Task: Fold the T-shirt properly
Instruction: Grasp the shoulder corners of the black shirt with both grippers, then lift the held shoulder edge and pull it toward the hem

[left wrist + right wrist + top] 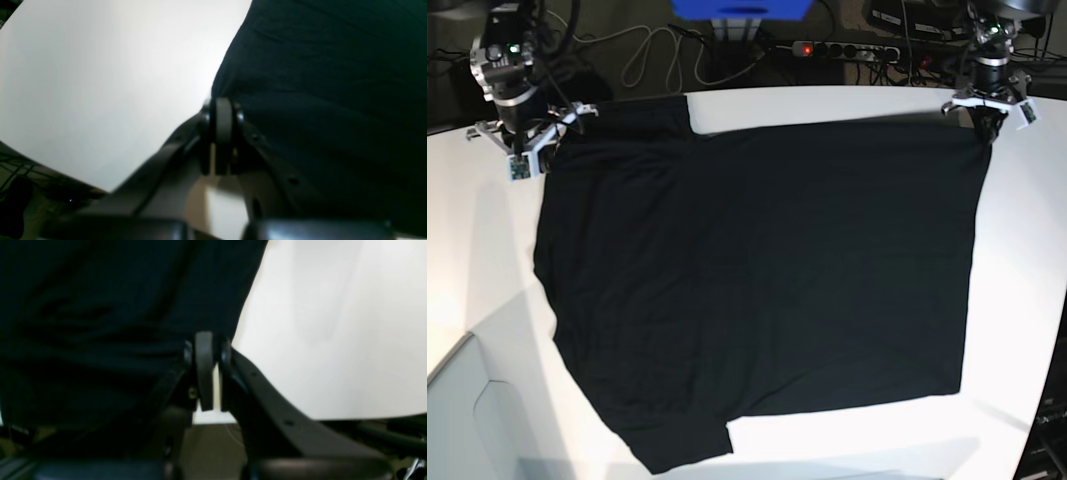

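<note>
We've got the T-shirt [757,290] spread flat on the white counter [1027,300], plain black side up, no print visible. It covers most of the counter in the base view; one sleeve sticks out at the near left corner, hem edge runs down the right side.

Both of our grippers sit at the far edge, one on each far corner of the shirt.

Left gripper [223,110]: jaws fully closed, pinched on the shirt's edge. In the left wrist view black cloth bunches right at the fingertips and fills the right half of the frame, bare white counter to the left. In the base view this gripper is at the far right corner, pointing down onto the fabric.

Right gripper [207,346]: also closed tight on the shirt's edge. Right wrist view shows cloth wrinkles converging at the fingertips, black fabric across the left, white counter on the right. In the base view it's at the far left corner, on the cloth next to the far sleeve.

Wrist views are dark and blurred, so we can't tell how many layers each gripper has.

Cloth between the two grippers lies nearly straight along the far edge, only shallow wrinkles across the body. Behind the counter: a power strip [847,48] with a red light, loose cables [652,55], a blue box [742,8].
</note>
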You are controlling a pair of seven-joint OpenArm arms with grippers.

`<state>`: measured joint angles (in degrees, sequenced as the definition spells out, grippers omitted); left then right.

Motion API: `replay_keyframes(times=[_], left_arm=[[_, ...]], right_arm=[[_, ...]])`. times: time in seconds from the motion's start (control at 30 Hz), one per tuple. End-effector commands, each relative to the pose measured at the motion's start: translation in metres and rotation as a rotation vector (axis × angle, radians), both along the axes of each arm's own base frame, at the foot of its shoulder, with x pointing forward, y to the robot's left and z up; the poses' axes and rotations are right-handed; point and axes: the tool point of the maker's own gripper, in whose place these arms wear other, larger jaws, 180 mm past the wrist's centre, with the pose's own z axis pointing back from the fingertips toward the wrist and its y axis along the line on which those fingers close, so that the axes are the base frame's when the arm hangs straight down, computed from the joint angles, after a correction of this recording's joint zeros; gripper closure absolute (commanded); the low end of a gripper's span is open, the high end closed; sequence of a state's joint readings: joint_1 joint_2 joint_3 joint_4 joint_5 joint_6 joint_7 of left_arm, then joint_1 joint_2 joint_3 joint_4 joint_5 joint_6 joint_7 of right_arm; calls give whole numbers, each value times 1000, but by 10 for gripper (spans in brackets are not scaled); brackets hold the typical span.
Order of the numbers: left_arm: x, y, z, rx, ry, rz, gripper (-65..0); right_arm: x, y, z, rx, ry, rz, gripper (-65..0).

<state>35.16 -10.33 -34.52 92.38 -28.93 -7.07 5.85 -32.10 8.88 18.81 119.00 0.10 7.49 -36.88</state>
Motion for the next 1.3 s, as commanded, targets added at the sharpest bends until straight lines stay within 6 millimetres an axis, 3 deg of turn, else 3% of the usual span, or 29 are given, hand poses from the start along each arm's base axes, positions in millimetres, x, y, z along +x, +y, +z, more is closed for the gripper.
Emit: replay_keyframes(times=[0.0,0.2,0.33,0.4,0.5,0.57,0.63,0.83,1.07,1.27], left_arm=[[9,4,15,30,-50,-8,0],[7,5,10,23,-42,1,0],[7,5,10,22,-42,2,0],[7,5,10,22,-42,2,0],[7,5,10,22,-42,2,0],[7,5,10,22,-42,2,0],[7,5,10,22,-42,2,0],[7,5,10,22,-42,2,0],[7,5,10,22,-42,2,0],[7,5,10,22,-42,2,0]], right_arm=[[2,7,6,1,-17,33,-2],[-12,13,-8,24,76,10,-2],[-12,14,-7,24,77,8,-29],[-13,18,-7,24,81,38,-95],[-21,28,-10,10,113,165,-251],[-23,24,-10,2,116,175,-355],[-23,18,-10,2,111,137,-408],[-21,12,-8,-17,111,145,-416],[-27,29,-33,15,178,226,-419],[-19,26,-31,8,163,221,-420]])
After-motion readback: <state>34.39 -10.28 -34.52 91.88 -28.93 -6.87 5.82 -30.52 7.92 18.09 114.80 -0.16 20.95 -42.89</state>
